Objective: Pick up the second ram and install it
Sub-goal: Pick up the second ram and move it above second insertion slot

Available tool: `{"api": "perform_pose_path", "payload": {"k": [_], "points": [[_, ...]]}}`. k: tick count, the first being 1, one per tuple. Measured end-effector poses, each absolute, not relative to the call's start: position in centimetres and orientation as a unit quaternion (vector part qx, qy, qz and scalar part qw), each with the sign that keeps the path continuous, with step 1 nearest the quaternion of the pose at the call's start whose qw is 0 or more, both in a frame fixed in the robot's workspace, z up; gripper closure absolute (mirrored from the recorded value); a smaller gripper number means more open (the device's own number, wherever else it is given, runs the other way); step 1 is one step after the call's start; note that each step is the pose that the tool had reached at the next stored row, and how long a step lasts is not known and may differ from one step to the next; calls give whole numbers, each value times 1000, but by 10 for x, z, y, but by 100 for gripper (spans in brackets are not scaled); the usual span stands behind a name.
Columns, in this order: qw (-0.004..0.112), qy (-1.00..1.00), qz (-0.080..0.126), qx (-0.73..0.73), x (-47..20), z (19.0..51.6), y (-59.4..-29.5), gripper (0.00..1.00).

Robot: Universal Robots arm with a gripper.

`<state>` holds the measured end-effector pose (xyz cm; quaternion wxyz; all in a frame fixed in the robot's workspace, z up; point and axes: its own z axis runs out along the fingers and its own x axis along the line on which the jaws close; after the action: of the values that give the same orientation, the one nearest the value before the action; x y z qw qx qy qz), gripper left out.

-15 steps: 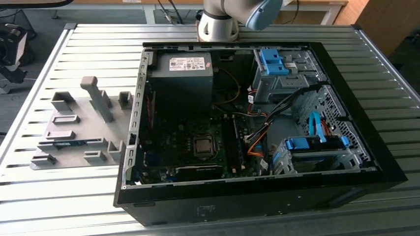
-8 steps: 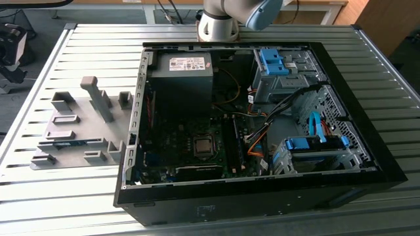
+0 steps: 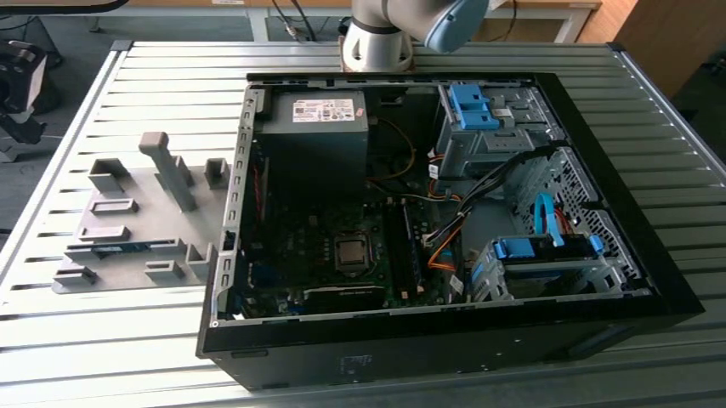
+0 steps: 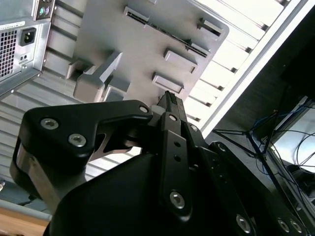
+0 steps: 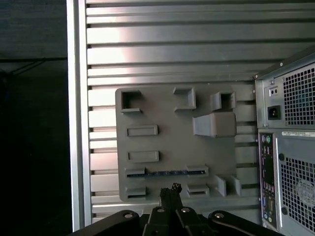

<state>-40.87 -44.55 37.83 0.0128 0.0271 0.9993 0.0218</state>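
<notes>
**Ram in its holder, gripper closed above it**

The second ram [image 3: 119, 248] lies on edge in a slot of the grey holder tray [image 3: 136, 204], a thin blue strip between two small blocks. It shows as the same strip in the first wrist view [image 5: 165, 172] and as a dark line in the second wrist view [image 4: 167, 34].

On the tray near the ram stand more grey blocks, the tallest an upright post [image 3: 170, 170]. Just beside the tray sits the open computer case [image 3: 397, 348], both on the slatted metal table [image 3: 114, 340]. Inside the case are the power supply [image 3: 312, 140] with a white label [image 3: 323, 110], its print too small to read, the processor socket [image 3: 352, 252] and blue drive brackets [image 3: 471, 106].

The gripper [image 5: 170, 188] hangs over the tray, tips aimed down toward the ram's row. Its fingers [image 4: 170, 105] are pressed together with nothing between them and touch nothing. The arm's base [image 3: 380, 47] stands well apart from the tray, behind the case.
</notes>
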Motion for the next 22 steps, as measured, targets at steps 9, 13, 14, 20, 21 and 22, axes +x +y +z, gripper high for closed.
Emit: {"api": "perform_pose_path", "payload": {"k": [9,13,14,20,21,22], "points": [[11,999,22,-44,-409,378,-446,89],[11,997,22,-77,-409,377,-446,89],[10,996,22,-85,-409,377,-446,89],[9,991,21,-129,-409,376,-446,89],[9,990,20,-137,-409,376,-446,89],[9,990,20,-143,-409,376,-446,89]]}}
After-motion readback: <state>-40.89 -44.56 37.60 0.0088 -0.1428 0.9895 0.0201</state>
